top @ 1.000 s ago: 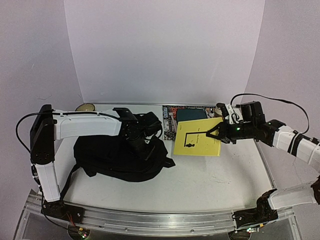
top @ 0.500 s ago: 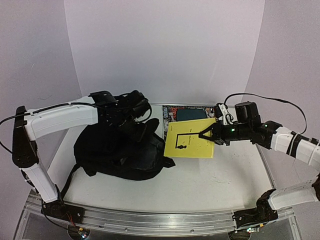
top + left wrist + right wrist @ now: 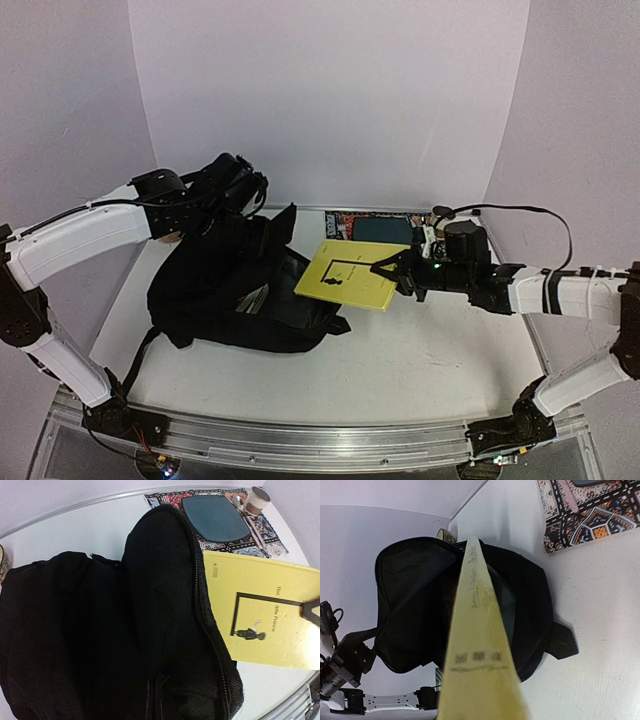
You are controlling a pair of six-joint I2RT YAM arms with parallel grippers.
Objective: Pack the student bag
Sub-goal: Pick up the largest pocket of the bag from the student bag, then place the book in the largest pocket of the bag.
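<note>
The student bag is a large black backpack lying at the table's left. Its mouth gapes toward the right, and its flap is pulled up at the back. My left gripper is raised above the bag's rear and shut on that flap. In the left wrist view, black fabric of the bag hides the fingers. My right gripper is shut on the right edge of a yellow book. It holds the book tilted in the air, with the book's left end over the bag's opening. The right wrist view shows the book edge-on, pointing into the open bag.
A patterned placemat with a flat teal plate on it lies at the back centre, just behind the yellow book. A small round beige object sits beside them. White walls close in the back and sides. A metal rail runs along the front edge.
My left arm rose and swung back-left, lifting the bag's flap and opening its mouth. My right gripper carried the yellow book leftward, so its end is now over the opening.
</note>
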